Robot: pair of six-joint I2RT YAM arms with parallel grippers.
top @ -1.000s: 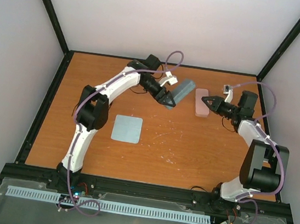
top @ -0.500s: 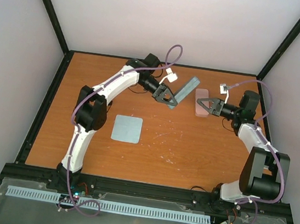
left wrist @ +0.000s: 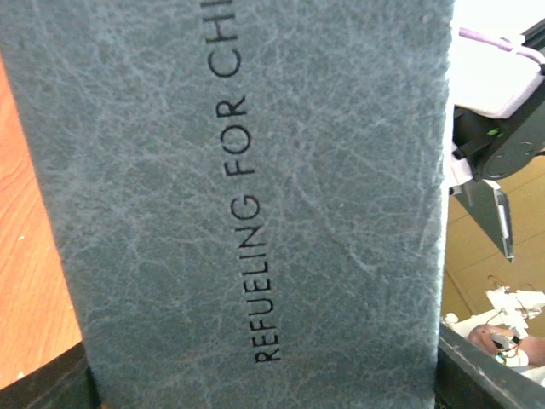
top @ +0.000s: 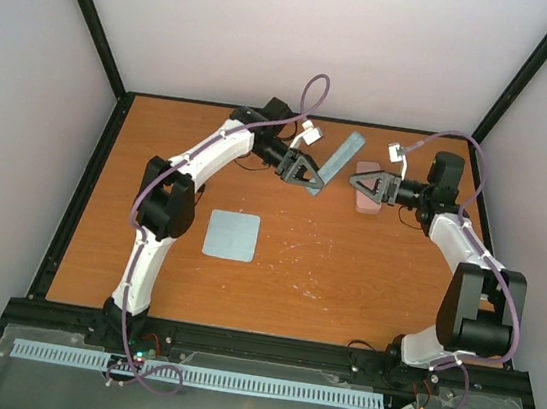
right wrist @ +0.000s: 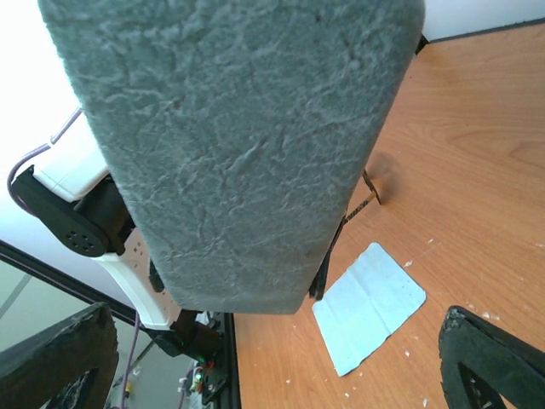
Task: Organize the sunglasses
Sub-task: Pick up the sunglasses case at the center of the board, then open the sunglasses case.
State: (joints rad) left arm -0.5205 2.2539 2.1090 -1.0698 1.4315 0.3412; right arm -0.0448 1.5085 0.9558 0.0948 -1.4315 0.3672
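Top view: left hand [top: 303,171] grips the blue-grey case [top: 340,158], tilted above the surface [top: 345,274]; right hand [top: 369,184] hangs over the pink case [top: 364,204]. Left wrist: that case fills the frame; right wrist: its hand gapes, empty; no sunglasses visible anywhere, so little appears done.

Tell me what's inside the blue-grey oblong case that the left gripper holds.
The blue-grey oblong case shows only its textured, lettered outside, clamped in the left gripper. Its inside is covered in every view; no sunglasses show.
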